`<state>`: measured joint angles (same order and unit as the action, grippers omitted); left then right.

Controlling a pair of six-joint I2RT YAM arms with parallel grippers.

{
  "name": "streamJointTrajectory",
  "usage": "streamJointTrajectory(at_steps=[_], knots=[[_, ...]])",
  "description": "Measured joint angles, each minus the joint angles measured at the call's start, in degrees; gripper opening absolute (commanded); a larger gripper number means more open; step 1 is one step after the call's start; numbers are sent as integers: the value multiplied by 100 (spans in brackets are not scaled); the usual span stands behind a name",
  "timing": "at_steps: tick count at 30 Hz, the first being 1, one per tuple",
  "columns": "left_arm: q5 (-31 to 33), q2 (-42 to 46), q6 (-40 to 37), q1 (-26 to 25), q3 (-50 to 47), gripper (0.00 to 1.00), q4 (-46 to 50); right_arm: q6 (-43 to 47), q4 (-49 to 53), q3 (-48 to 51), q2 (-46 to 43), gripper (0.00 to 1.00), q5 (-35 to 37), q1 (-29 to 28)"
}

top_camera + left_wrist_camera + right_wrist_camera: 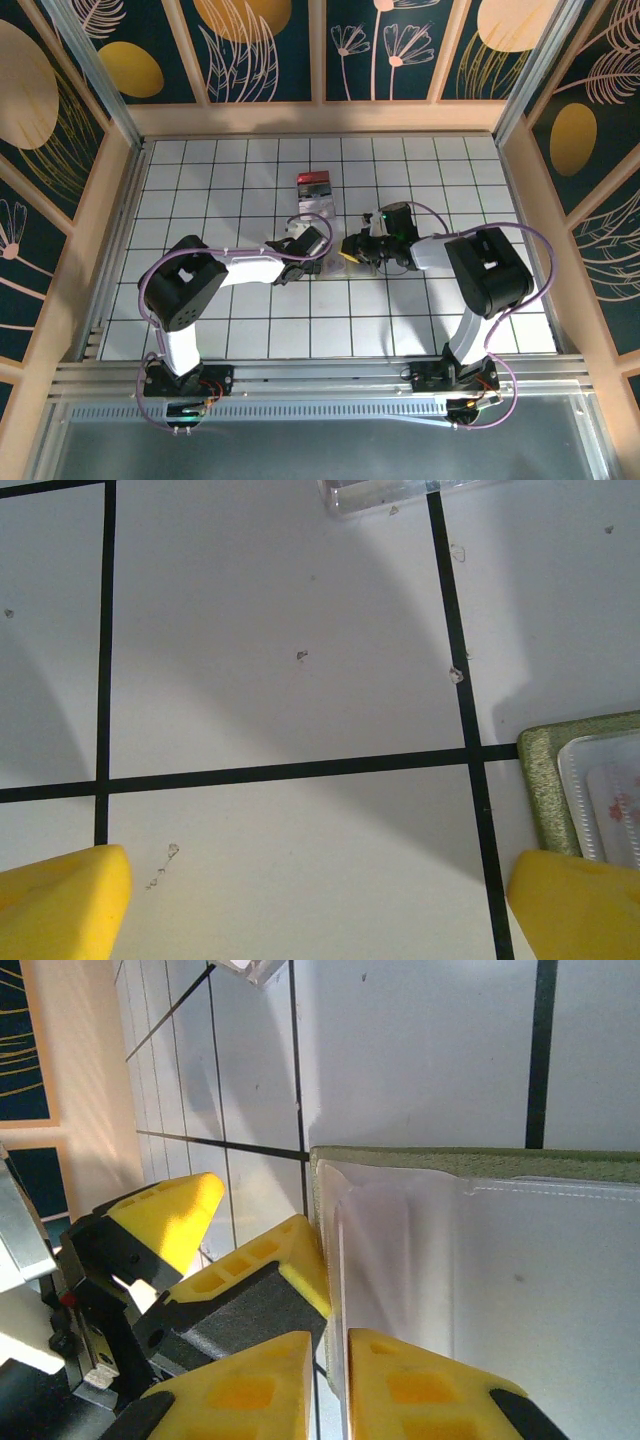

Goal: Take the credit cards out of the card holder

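Note:
The card holder (pixel 480 1164) lies open on the white tiles, olive-green at the rim with a clear plastic sleeve inside. My right gripper (pixel 330 1345) is closing on the sleeve's left edge, a thin sheet between its yellow tips. My left gripper (pixel 320 895) stands wide open just left of the holder (pixel 545 780), over bare tile; one of its fingers (pixel 265 1260) touches the holder's left rim. From above, the left gripper (pixel 308 246) and the right gripper (pixel 352 248) face each other mid-table. The credit cards are hidden; a pale sheet with reddish marks shows through the sleeve.
A small white box (pixel 315 190) with red and black contents sits about one tile beyond the grippers; its clear corner (pixel 380 492) shows in the left wrist view. Wooden walls ring the tiled table (pixel 220 320).

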<state>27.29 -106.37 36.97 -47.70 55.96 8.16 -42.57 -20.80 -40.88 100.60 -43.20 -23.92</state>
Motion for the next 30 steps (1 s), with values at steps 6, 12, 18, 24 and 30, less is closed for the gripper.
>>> streamJointTrajectory(at_steps=[6, 12, 18, 24, 30], knots=[[17, -4, 22, -7, 0, 99, 0, -17, -7, 17, -9, 12, -2, 0], [17, -9, 24, -9, 9, 99, 0, -20, -2, 17, -9, 9, 0, 17], [20, -9, 33, -9, 9, 99, 0, 4, 39, 39, -63, 9, 11, 72], [20, -11, 66, -9, 9, 99, 0, 35, 164, 46, -107, 9, 72, 111], [20, -9, 68, -9, 9, 99, 0, 153, 295, 46, -114, 9, 175, 111]])
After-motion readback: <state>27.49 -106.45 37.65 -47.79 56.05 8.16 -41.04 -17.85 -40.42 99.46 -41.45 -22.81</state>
